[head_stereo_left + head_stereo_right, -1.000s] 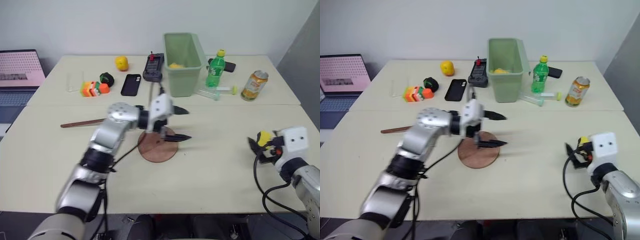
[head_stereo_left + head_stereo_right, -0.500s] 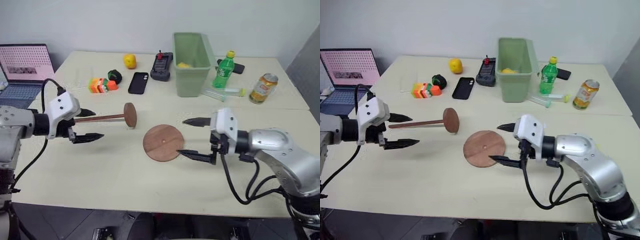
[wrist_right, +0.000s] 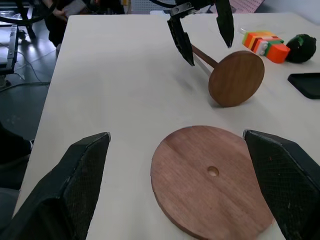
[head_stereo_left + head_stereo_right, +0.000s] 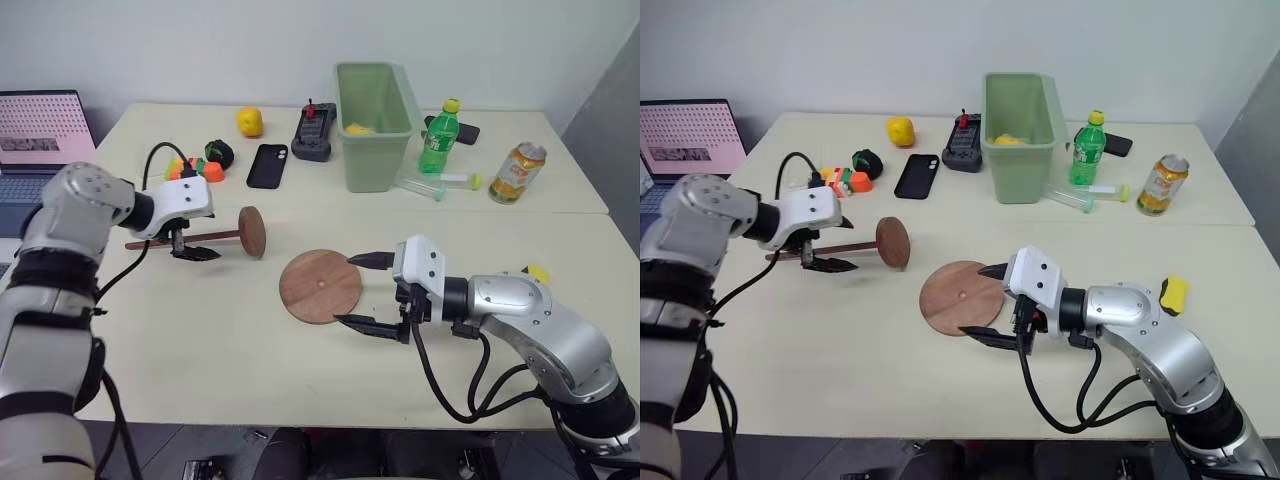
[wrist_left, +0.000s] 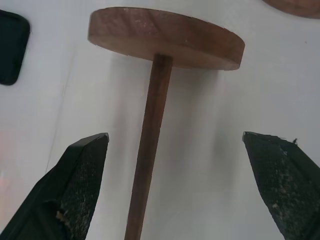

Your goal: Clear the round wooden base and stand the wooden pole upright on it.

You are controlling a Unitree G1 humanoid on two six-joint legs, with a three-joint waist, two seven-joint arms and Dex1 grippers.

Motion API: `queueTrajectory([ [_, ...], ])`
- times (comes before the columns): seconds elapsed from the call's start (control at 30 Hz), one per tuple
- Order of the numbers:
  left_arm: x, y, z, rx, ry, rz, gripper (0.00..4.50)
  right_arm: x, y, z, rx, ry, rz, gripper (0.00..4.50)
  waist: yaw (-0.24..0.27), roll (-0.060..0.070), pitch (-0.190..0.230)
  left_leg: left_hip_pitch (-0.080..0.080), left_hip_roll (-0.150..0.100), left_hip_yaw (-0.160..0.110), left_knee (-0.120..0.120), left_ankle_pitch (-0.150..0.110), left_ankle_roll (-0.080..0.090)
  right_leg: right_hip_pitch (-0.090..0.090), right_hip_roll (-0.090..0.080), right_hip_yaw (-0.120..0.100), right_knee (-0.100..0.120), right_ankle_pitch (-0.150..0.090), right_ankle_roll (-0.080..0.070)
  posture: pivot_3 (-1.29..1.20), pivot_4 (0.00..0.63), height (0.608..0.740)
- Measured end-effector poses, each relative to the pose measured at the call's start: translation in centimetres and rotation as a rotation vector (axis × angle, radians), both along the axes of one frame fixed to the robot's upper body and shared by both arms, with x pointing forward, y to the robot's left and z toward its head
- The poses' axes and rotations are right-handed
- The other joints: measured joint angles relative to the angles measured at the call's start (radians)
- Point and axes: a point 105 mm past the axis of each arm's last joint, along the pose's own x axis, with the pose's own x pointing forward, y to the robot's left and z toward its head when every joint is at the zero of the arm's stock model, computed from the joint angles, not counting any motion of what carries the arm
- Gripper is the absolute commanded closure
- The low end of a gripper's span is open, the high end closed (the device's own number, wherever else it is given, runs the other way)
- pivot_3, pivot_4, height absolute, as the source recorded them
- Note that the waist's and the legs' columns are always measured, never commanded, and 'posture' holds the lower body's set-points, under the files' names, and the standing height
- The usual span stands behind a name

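Lying on its side at left of centre on the cream table (image 4: 200, 340): thin dark-brown wooden pole (image 4: 215, 236) with a round disc fixed at its end, that disc on edge. Straddling the rod from above, left gripper (image 4: 186, 244), fingers spread wide, seemingly not touching it. Resting flat mid-frame with nothing on it, round reddish-brown wooden base (image 4: 320, 286) with a small centre hole. Just right of that base, right gripper (image 4: 362, 292), also wide open and empty, one finger above the rim, one below.
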Motion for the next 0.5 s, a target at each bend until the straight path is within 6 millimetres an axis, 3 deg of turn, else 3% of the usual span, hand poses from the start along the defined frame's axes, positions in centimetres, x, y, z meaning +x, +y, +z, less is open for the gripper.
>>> queueTrajectory([
  [0.17, 0.8, -0.1, -1.0, 0.100, 0.038, -0.016, 0.00, -0.1, 0.1, 0.4, 0.014, 0.017, -0.011, 0.03, -0.009, -0.001, 0.000, 0.000, 0.000, -0.001, 0.000, 0.000, 0.000, 0.000, 0.000, 0.000, 0.000, 0.000, 0.000, 0.00, 0.150, 0.740],
  [0.2, 0.8, -0.1, -1.1, 0.114, 0.045, -0.019, 0.39, -0.2, 0.2, 0.5, 0.014, 0.016, -0.010, 0.00, -0.010, -0.001, 0.000, 0.000, 0.000, -0.001, 0.000, 0.000, 0.000, 0.000, 0.000, 0.000, 0.000, 0.000, 0.000, 0.00, 0.150, 0.740],
  [0.5, 0.8, 1.1, -2.6, 0.193, 0.085, 0.007, 2.20, -0.5, 0.3, 0.6, 0.020, 0.033, -0.013, 0.00, -0.013, -0.001, 0.001, -0.001, -0.001, -0.003, 0.000, 0.000, 0.000, 0.000, -0.001, -0.001, 0.000, 0.000, 0.000, 0.00, 0.150, 0.740],
])
